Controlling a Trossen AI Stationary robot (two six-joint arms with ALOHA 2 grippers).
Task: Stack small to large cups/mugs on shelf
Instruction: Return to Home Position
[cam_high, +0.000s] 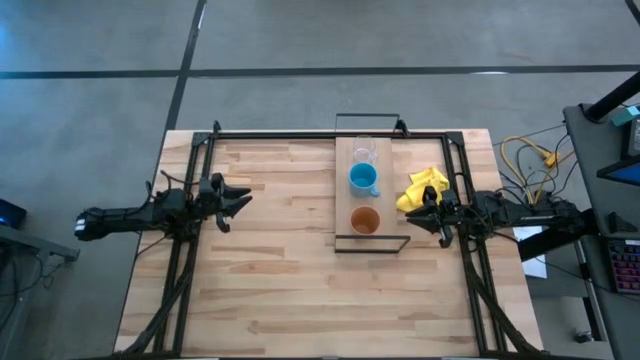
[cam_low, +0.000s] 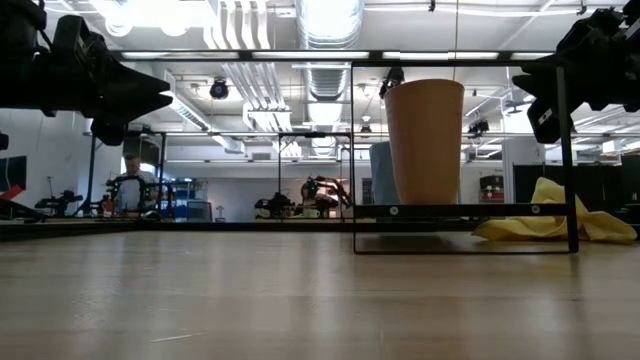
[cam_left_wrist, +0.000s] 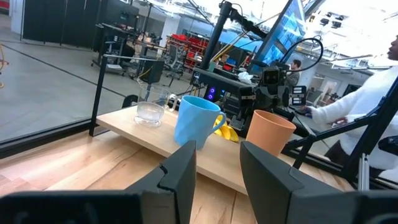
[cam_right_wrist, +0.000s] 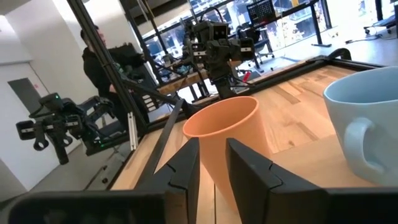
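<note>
1. Shelf (cam_high: 345, 200): glass cup (cam_high: 364, 152) at far end, blue mug (cam_high: 363, 179) mid-board, brown cup (cam_high: 365, 221) at near end. That runs small to large, but I judge the stacking not yet done.
2. Left gripper (cam_high: 238, 203) spread, empty, over the left half of the tabletop (cam_high: 280, 290); right gripper (cam_high: 430, 212) parted, empty, beside the shelf's right edge.

Desk (cam_high: 280, 270): smooth matt light wood planks. Shelf (cam_high: 386, 205): pale wood board, thin black metal wire frame (cam_low: 354, 150). Small cup (cam_left_wrist: 150, 112): clear glass. Light-blue mug (cam_left_wrist: 194, 122): smooth, faint sheen. Brown-orange cup (cam_right_wrist: 224, 134): matt. Yellow cloth (cam_high: 425, 187): soft, crumpled.
</note>
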